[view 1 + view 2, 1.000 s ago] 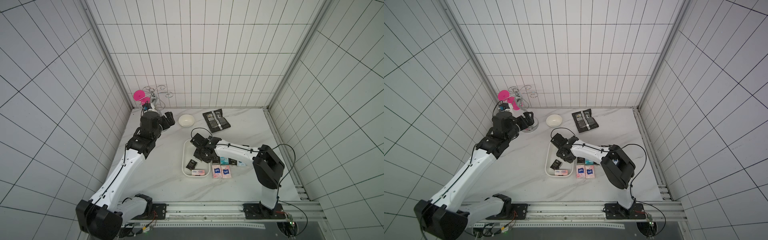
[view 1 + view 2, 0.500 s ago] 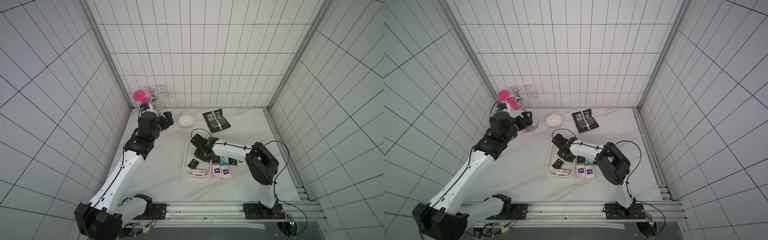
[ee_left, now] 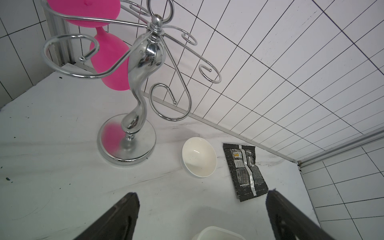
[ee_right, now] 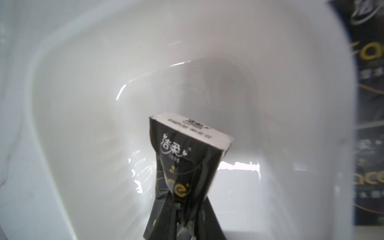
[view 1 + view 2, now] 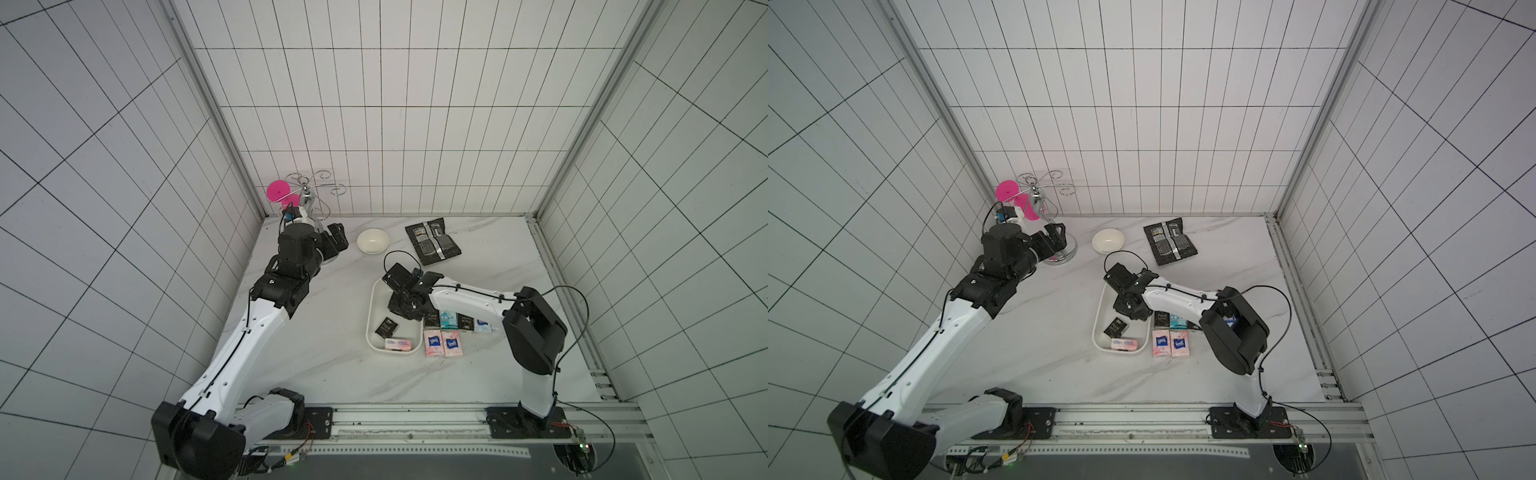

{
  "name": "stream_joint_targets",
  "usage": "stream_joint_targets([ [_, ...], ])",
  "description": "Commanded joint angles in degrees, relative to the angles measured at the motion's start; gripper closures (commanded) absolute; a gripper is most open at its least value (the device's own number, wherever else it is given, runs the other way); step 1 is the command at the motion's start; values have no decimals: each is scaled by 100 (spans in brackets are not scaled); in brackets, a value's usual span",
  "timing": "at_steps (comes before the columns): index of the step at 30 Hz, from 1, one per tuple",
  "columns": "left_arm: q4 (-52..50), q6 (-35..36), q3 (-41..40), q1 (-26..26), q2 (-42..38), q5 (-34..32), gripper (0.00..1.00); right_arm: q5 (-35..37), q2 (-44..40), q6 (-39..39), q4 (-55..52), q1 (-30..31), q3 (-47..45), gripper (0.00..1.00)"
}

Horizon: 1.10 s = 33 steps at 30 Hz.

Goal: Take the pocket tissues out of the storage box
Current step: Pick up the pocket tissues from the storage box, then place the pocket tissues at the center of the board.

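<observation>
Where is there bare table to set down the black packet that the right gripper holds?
The widest bare patch is the tabletop between the left arm and the storage box. The strip between the set-out packets and the front rail is free too. It is crowded beside the box, where those packets lie in rows under the right arm.

The black soft tissue packet (image 4: 188,166) is cut off at the right wrist view's edge, and the black lettered packets (image 4: 368,104) past the wall of the shallow white plastic storage box (image 4: 83,72) are left pretty blurred and cropped.
</observation>
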Motion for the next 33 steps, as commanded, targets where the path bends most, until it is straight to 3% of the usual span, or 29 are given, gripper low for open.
stream_joint_targets([
  [1,77,-10,79,23,34,5,1,-136,-760,-628,-211,-8,-161,86],
  [10,3,41,226,15,58,-28,1,-776,-2551,-1527,-829,-660,-1539,87],
  [20,-27,67,355,-88,103,-115,1,-1090,-4524,-1733,-1586,-1541,-3532,85],
  [26,-56,101,446,-244,174,-231,1,-1005,-4537,-1846,-1628,-1617,-4146,85],
  [33,-103,170,501,-302,217,-327,1,-785,-4507,-2093,-1744,-1746,-4204,85],
])
